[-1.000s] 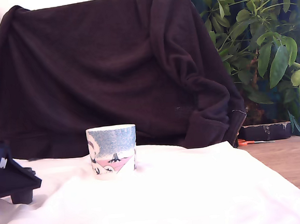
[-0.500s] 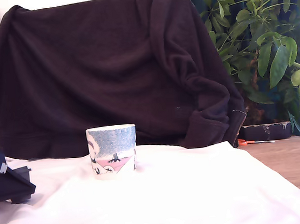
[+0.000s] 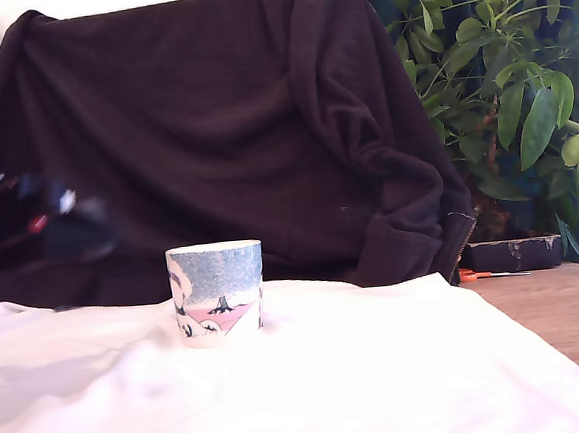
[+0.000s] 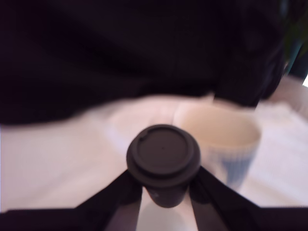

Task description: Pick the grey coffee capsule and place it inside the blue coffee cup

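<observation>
Exterior view first: the short cylindrical blue coffee cup [image 3: 216,287], speckled blue above a pink and white landscape with a small dark tree, stands upright on the white cloth [image 3: 382,370] that covers the bench. The dark hand [image 3: 44,221] is a motion-blurred smear up at the exterior view's left, clear of the cloth and well apart from the cup. Whether it carries anything cannot be told here, nor how its jaws stand. A dark brown draped fabric [image 3: 223,131] fills the background and a leafy green plant [image 3: 519,78] stands at the exterior view's right.

Wrist view: the small dark grey tapered plastic coffee capsule [image 4: 163,156], flat rim up, sits clamped between the two black fingers [image 4: 118,192] of the hand [image 4: 164,190], which grip its narrower body. The cup [image 4: 226,139] shows its open white mouth just beyond and to one side of the capsule.

Risk, as I judge it: the hold is on a tapered, smooth body, so a fast swing could let the capsule slip downward. Releasing before it is centred over the mouth could bounce it off the rim, and a low approach could knock the cup over on the soft, wrinkled cloth.
</observation>
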Available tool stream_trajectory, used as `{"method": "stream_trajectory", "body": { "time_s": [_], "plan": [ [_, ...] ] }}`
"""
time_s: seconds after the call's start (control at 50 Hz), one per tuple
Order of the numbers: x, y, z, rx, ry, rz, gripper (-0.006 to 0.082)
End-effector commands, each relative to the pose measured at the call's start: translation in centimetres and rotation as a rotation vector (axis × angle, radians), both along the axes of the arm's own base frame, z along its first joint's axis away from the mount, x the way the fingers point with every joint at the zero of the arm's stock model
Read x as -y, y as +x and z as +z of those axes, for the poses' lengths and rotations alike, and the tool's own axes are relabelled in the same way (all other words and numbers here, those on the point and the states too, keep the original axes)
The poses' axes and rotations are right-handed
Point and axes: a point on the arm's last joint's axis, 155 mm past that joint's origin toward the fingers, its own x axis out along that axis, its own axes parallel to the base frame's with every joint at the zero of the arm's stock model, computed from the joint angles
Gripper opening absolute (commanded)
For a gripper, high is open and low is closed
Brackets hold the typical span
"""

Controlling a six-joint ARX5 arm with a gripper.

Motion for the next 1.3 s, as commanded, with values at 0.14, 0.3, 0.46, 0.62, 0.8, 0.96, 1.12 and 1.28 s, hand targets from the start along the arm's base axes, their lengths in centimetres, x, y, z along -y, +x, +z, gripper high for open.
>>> {"method": "stream_trajectory", "body": {
  "time_s": [0.14, 0.3, 0.46, 0.62, 0.8, 0.96, 1.12, 1.28],
  "plan": [
    [2.6, 2.4, 2.3, -0.007, 0.003, -0.064, 0.0160],
    [4.0, 2.8, 1.7, -0.091, 0.032, -0.116, 0.0160],
    [5.4, 2.3, 1.5, -0.112, 0.051, -0.171, 0.0160],
    [6.3, 1.6, 1.0, -0.132, 0.067, -0.201, 0.0166],
    [6.8, 1.2, 1.0, -0.130, 0.066, -0.228, 0.0334],
    [7.0, 1.1, 1.1, -0.114, 0.082, -0.236, 0.0596],
    [7.0, 1.1, 1.2, -0.111, 0.081, -0.236, 0.0592],
    [7.1, 1.4, 1.7, -0.099, 0.077, -0.235, 0.0492]
  ]
}}
